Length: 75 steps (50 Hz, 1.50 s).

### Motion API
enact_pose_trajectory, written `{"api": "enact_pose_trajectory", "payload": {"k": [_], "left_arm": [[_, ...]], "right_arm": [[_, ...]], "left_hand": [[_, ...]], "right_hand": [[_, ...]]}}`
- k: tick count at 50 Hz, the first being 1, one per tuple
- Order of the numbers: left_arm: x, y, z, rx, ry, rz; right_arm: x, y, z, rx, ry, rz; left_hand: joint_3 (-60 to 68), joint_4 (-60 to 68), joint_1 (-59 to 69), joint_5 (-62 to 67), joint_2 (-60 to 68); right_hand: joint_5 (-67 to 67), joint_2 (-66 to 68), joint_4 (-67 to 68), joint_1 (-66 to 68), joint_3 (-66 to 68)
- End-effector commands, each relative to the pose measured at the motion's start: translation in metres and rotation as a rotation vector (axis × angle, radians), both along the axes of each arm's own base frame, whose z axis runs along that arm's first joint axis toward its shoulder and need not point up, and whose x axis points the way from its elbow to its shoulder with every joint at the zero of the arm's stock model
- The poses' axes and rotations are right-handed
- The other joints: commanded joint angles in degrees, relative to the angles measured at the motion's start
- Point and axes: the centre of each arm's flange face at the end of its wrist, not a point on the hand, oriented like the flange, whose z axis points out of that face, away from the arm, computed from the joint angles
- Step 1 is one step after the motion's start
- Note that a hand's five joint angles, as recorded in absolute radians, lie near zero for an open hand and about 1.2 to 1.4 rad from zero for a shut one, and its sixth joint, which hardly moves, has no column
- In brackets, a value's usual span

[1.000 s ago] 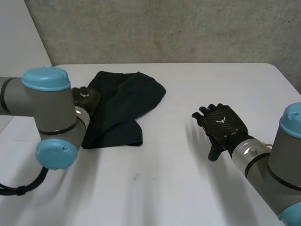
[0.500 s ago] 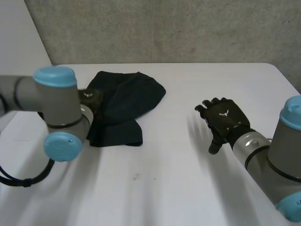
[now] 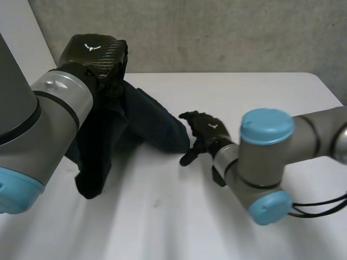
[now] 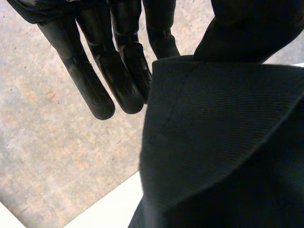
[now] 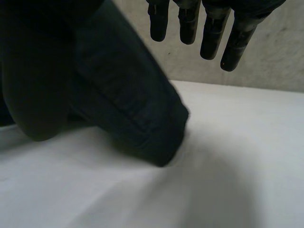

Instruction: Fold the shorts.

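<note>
- Left hand (image 3: pixel 92 51), head view: it is high above the near-left part of the worktop (image 3: pixel 260 97), clenched on the top of the dark shorts (image 3: pixel 135 119).
- The shorts hang from it as a long drape. One end trails down to the worktop by the left arm, and a thicker fold rests on the surface toward the middle.
- Right hand (image 3: pixel 206 129), same view: it is low over the middle of the worktop, just beside the resting fold, fingers relaxed and holding nothing.
- The worktop is plain white with a small dark mark (image 3: pixel 157 203) near the front. A mottled grey concrete wall (image 3: pixel 217 32) runs behind it.
- Left wrist view: the straight fingers (image 4: pixel 90 80) lie bare beside the shorts (image 4: pixel 218 142), which are caught on the hand's thumb side and spread below the palm. The wall's blotched grey-tan surface and a strip of white worktop (image 4: pixel 109 209) lie beyond.
- Right wrist view: the right hand's fingers (image 5: pixel 188 23) hang straight and released, apart from the cloth. The fold of the shorts (image 5: pixel 118 95) sits on the white worktop (image 5: pixel 213 166) beyond the fingertips, with the grey wall (image 5: pixel 266 66) behind.
</note>
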Motion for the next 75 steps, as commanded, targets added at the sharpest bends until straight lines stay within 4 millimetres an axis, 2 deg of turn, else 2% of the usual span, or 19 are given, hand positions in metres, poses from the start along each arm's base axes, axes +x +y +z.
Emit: {"api": "enact_pose_trajectory", "payload": {"k": [1, 9, 13, 15, 19, 21, 24, 27, 33, 36, 39, 43, 47, 48, 53, 60, 67, 71, 75], "left_arm": [[-0.009, 0.01, 0.004, -0.014, 0.007, -0.033], [-0.009, 0.03, 0.02, -0.042, 0.041, -0.066], [-0.004, 0.038, 0.028, -0.06, 0.057, -0.069], [0.0, 0.041, 0.03, -0.061, 0.06, -0.067], [0.005, 0.046, 0.034, -0.069, 0.068, -0.067], [0.006, 0.049, 0.035, -0.068, 0.077, -0.068], [0.009, 0.05, 0.039, -0.075, 0.087, -0.063], [0.01, 0.048, 0.04, -0.079, 0.09, -0.057], [0.011, 0.048, 0.036, -0.067, 0.083, -0.055], [0.009, 0.051, 0.035, -0.063, 0.084, -0.066], [0.009, 0.051, 0.036, -0.065, 0.087, -0.065], [0.012, 0.049, 0.036, -0.064, 0.086, -0.056], [0.015, 0.045, 0.028, -0.047, 0.059, -0.04], [0.016, 0.043, 0.026, -0.042, 0.053, -0.032], [0.032, 0.027, 0.011, 0.008, -0.015, 0.032], [0.048, 0.016, -0.012, 0.102, -0.124, 0.067], [0.045, 0.022, -0.017, 0.147, -0.151, -0.009], [0.045, 0.023, -0.015, 0.143, -0.148, -0.018], [0.044, 0.021, -0.03, 0.189, -0.172, -0.024]], "right_arm": [[0.027, 0.013, -0.026, 0.046, -0.028, -0.036], [0.032, 0.0, -0.047, 0.018, -0.007, -0.161], [0.035, -0.006, -0.05, 0.01, -0.02, -0.179], [0.036, -0.008, -0.048, 0.002, -0.03, -0.181], [0.041, -0.015, -0.038, -0.055, -0.095, -0.184], [0.042, -0.018, -0.035, -0.073, -0.113, -0.187], [0.043, -0.018, -0.031, -0.078, -0.128, -0.185], [0.04, -0.01, -0.032, -0.032, -0.138, -0.183], [0.036, 0.0, -0.031, 0.055, -0.187, -0.146], [0.037, -0.003, -0.03, 0.054, -0.199, -0.138], [0.04, -0.009, -0.031, 0.04, -0.208, -0.139], [0.037, -0.014, -0.027, 0.026, -0.209, -0.15], [0.016, -0.035, 0.006, -0.044, -0.207, -0.196], [0.002, -0.044, 0.034, -0.116, -0.188, -0.213], [-0.04, -0.056, 0.104, -0.392, 0.054, -0.172], [-0.063, -0.015, 0.145, -0.607, 0.531, 0.04], [-0.089, 0.034, 0.202, -0.668, 0.629, 0.052], [-0.096, 0.053, 0.207, -0.624, 0.655, 0.092], [-0.098, 0.062, 0.183, -0.484, 0.721, 0.179]], "left_hand": [[11.79, 11.31, 13.93, 14.84, 11.47], [11.79, 11.31, 13.93, 14.84, 11.47], [11.79, 11.31, 13.93, 14.84, 11.47], [11.79, 11.31, 13.93, 14.84, 11.47], [11.79, 11.31, 13.93, 14.84, 11.47], [11.79, 11.31, 13.93, 14.84, 11.47], [11.79, 11.31, 13.93, 14.84, 11.47], [11.79, 11.31, 13.93, 14.84, 11.47], [11.79, 11.31, 13.93, 14.84, 11.47], [11.79, 11.31, 13.93, 14.84, 11.47], [11.79, 11.31, 13.93, 14.84, 11.47], [11.79, 11.31, 13.93, 14.84, 11.47], [11.79, 11.31, 13.93, 14.84, 11.47], [11.79, 11.31, 13.93, 14.84, 11.47], [11.79, 11.31, 13.93, 14.84, 11.47], [11.79, 11.31, 13.93, 14.84, 11.47], [11.79, 11.31, 13.93, 14.84, 11.47], [11.79, 11.31, 13.93, 14.84, 11.47], [11.79, 11.31, 13.93, 14.84, 11.47]], "right_hand": [[-2.94, -0.84, -3.47, 1.81, -0.94], [-2.94, -0.84, -3.47, 1.81, -0.94], [-2.94, -0.84, -3.47, 1.81, -0.94], [3.83, 5.93, 3.31, 8.59, 5.84], [31.38, 33.48, 30.85, 36.14, 33.38], [33.97, 36.07, 33.44, 38.73, 35.98], [29.3, 31.4, 28.77, 34.06, 31.31], [8.79, 10.88, 8.26, 13.54, 10.79], [11.09, 13.19, 10.56, 15.85, 13.09], [19.64, 21.74, 19.11, 24.4, 21.65], [62.59, 64.69, 62.06, 67.35, 64.6], [67.06, 69.16, 66.53, 71.81, 69.06], [67.06, 69.16, 66.53, 71.81, 69.06], [67.06, 69.16, 66.53, 71.81, 69.06], [67.06, 69.16, 66.53, 71.81, 69.06], [67.06, 69.16, 66.53, 71.81, 69.06], [67.06, 69.16, 66.53, 71.81, 69.06], [67.06, 69.16, 66.53, 71.81, 69.06], [67.06, 69.16, 66.53, 71.81, 69.06]]}}
